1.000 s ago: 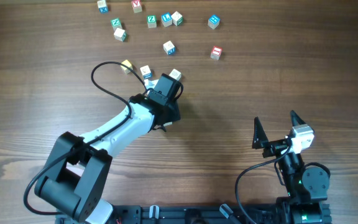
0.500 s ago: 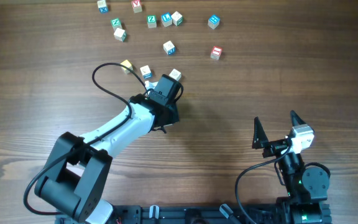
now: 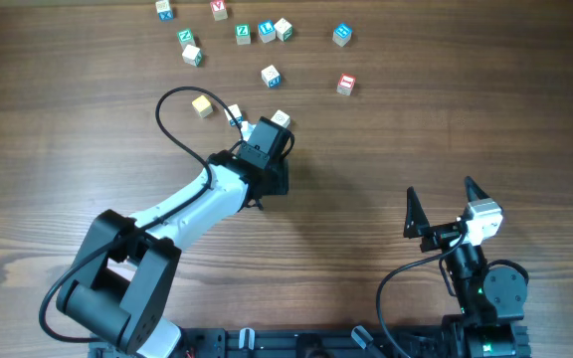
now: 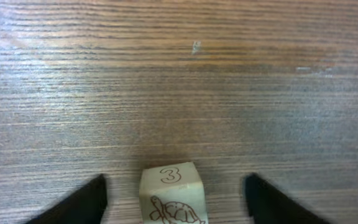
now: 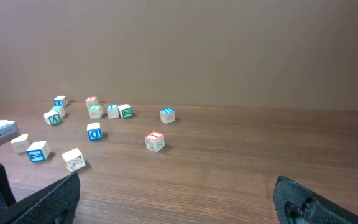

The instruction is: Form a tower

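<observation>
No tower shows in any view; every cube lies singly on the wooden table. A pale cube (image 4: 169,199) with a turtle drawing on top and a "3" on its side sits on the table between the fingers of my left gripper (image 4: 174,200). The gripper is open, with a gap on each side of the cube. From overhead this cube (image 3: 281,119) is hidden beneath the left gripper (image 3: 273,132). A yellow-faced cube (image 3: 202,104) lies to the left, and a red-faced cube (image 3: 345,84) to the far right. My right gripper (image 3: 444,206) stands open and holds nothing, near the front edge.
Several loose letter cubes (image 3: 242,33) are scattered along the far side. A blue-lettered cube (image 3: 234,112) lies by the left arm's black cable loop (image 3: 164,111), and another (image 3: 272,75) lies farther back. A wall (image 5: 229,50) rises behind the table.
The left arm has shifted slightly and its cable loop has swung farther back, uncovering the yellow-faced cube. The pale cube and the right arm have stayed put.
</observation>
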`<state>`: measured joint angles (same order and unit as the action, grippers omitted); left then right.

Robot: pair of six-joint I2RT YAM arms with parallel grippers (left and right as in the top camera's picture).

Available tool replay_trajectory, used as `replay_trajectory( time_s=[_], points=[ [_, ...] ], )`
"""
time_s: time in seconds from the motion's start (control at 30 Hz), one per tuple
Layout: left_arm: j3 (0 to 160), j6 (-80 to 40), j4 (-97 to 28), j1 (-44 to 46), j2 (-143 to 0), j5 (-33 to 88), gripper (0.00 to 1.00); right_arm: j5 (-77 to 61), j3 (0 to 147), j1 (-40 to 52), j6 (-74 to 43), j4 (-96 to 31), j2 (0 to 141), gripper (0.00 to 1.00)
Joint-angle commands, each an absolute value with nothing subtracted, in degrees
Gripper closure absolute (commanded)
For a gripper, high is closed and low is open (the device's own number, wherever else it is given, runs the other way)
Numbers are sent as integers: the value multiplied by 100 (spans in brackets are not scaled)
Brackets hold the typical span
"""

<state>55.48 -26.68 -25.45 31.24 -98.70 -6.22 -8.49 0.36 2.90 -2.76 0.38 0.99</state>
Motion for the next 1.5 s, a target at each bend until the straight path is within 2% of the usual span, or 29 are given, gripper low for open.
replay_trajectory(
  time_s=[0.0, 0.07, 0.13, 0.17, 0.2, 0.3, 0.33, 0.37, 0.43, 0.47, 0.57, 0.6, 0.63, 0.67, 0.7, 0.83, 0.93, 1.1, 1.47],
  points=[
    [5811, -2565, -2635, 2941, -9926, -718, 20, -786, 30, 303, -314, 56, 54, 0],
    [6233, -2449, -2926, 2740, -9926, -711, 20, -784, 30, 303, -314, 56, 54, 0],
    [6901, -2213, -3308, 2467, -9926, -716, 13, -786, 30, 303, -311, 56, 54, 0],
    [7244, -2178, -3441, 2327, -9926, -714, 13, -786, 30, 303, -314, 56, 54, 0],
    [7583, -2178, -3481, 2165, -9926, -714, 27, -784, 30, 303, -314, 56, 54, 0],
    [7988, -2171, -3151, 1828, -9926, -718, 44, -784, 30, 303, -314, 56, 54, 0],
    [7990, -2158, -2891, 1702, -9931, -716, 60, -784, 30, 303, -314, 56, 54, 0],
    [7988, -2161, -2790, 1632, -9974, -716, 68, -784, 30, 303, -314, 56, 54, 0],
    [7988, -2161, -2676, 1542, -10147, -716, 91, -786, 30, 303, -314, 56, 54, 0],
    [7988, -2161, -2648, 1525, -10309, -716, 96, -784, 30, 303, -316, 56, 54, 0],
    [7988, -2158, -2609, 1525, -10700, -716, 94, -784, 30, 303, -316, 56, 54, 0],
    [7988, -2158, -2587, 1525, -10866, -716, 76, -786, 30, 303, -314, 56, 54, 0],
    [7988, -2161, -2563, 1518, -11026, -718, 48, -784, 30, 303, -314, 56, 54, 0],
    [7988, -2158, -2521, 1518, -11192, -716, 25, -786, 30, 303, -314, 56, 54, 0],
    [7988, -2161, -2502, 1518, -11306, -716, 21, -786, 30, 303, -314, 56, 54, 0],
    [7983, -2161, -2499, 1522, -11625, -716, 25, -784, 30, 303, -316, 56, 54, 0],
    [7983, -2161, -2460, 1520, -11824, -716, 42, -784, 30, 303, -311, 56, 54, 0],
    [7983, -2163, -2327, 1520, -11891, -716, 61, -784, 30, 303, -314, 56, 54, 0],
    [7983, -2163, -2383, 1520, -11896, -716, 62, -784, 30, 303, -314, 56, 54, 0]
  ],
)
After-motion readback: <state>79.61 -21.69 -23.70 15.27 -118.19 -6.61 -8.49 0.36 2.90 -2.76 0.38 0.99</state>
